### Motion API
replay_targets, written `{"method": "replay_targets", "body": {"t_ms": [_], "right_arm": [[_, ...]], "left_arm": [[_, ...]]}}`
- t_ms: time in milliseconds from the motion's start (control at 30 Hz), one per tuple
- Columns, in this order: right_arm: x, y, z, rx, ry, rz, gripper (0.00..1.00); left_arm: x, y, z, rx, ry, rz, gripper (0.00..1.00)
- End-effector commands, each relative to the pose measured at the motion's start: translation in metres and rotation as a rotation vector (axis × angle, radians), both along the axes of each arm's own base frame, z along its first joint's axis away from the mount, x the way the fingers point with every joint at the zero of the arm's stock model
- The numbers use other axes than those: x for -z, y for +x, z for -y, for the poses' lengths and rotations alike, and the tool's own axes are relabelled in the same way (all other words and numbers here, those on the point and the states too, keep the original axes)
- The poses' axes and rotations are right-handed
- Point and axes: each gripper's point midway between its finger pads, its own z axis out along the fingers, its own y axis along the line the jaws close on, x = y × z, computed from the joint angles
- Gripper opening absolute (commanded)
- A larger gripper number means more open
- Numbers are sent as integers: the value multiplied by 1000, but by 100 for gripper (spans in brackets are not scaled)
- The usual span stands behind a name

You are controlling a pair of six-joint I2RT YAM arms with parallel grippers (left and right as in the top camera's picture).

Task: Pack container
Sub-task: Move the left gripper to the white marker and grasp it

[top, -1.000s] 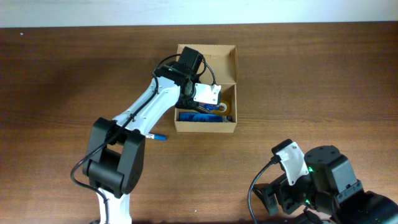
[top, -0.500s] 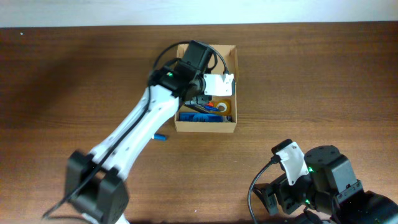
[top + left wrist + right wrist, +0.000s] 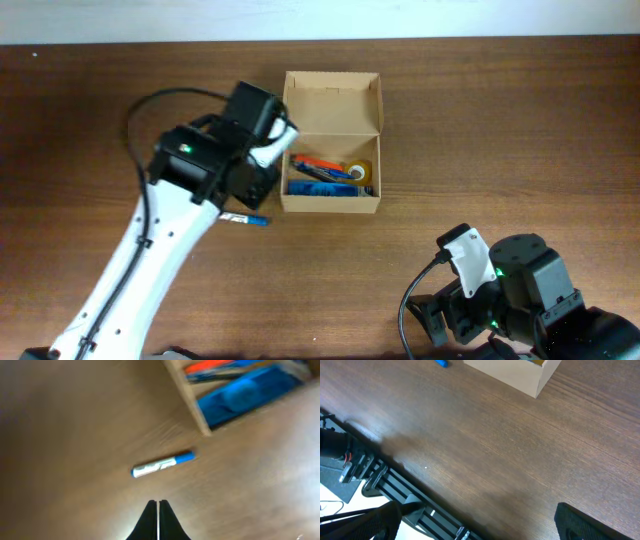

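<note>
The container (image 3: 331, 204) is a tan cardboard box with its flap lid open at the back. It holds an orange pen (image 3: 318, 162), blue items (image 3: 325, 190) and a yellow tape roll (image 3: 359, 172). A blue-and-white marker (image 3: 246, 219) lies on the table just left of the box's front corner; it also shows in the left wrist view (image 3: 162, 465). My left gripper (image 3: 157, 505) is shut and empty, hovering just short of the marker, with the box corner (image 3: 192, 407) beyond. My right gripper (image 3: 485, 522) is open and empty at the front right, far from the box (image 3: 520, 375).
The wooden table (image 3: 500, 130) stretches around the box. My left arm (image 3: 215, 160) sits over the table left of the box. The right arm's base (image 3: 510, 300) is at the front right edge. A black rack (image 3: 395, 490) runs along the table's front edge.
My left gripper has pulled out of the box and swung left and forward, so it now hangs over the table by the marker. The right arm has not moved.
</note>
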Motion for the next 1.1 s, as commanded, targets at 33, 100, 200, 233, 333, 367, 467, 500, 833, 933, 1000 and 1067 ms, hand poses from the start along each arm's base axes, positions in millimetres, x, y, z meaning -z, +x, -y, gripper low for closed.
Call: {"method": "replay_targets", "body": {"t_ms": [33, 100, 200, 233, 333, 367, 467, 500, 833, 933, 1000, 1067], "right_arm": [[-5, 1, 0, 0, 3, 20, 99], [-5, 1, 0, 0, 3, 20, 99], [-5, 1, 0, 0, 3, 20, 99], [-5, 1, 0, 0, 3, 20, 99], [-5, 1, 0, 0, 3, 20, 99], [-5, 1, 0, 0, 3, 20, 99], [-5, 1, 0, 0, 3, 20, 99], [-5, 1, 0, 0, 3, 20, 99], [-5, 1, 0, 0, 3, 20, 99], [-5, 1, 0, 0, 3, 20, 99], [-5, 1, 0, 0, 3, 20, 99], [-5, 1, 0, 0, 2, 20, 99]], "left_arm": [[-6, 5, -37, -440, -115, 47, 2], [-1, 8, -48, -596, -165, 58, 2], [15, 11, -58, -741, -207, 63, 2], [25, 11, -58, -745, -198, 52, 2], [64, 3, -60, -750, -164, -2, 2], [74, 1, -61, -781, -165, -12, 2], [107, -2, -59, -886, -210, -18, 2], [120, -2, -58, -940, -241, -12, 2], [153, 25, -42, -954, -421, 57, 37], [161, 24, -41, -1011, -428, 36, 100], [173, 16, -44, -1206, -458, 5, 100], [183, 2, -48, -1392, -451, -34, 100]]}}
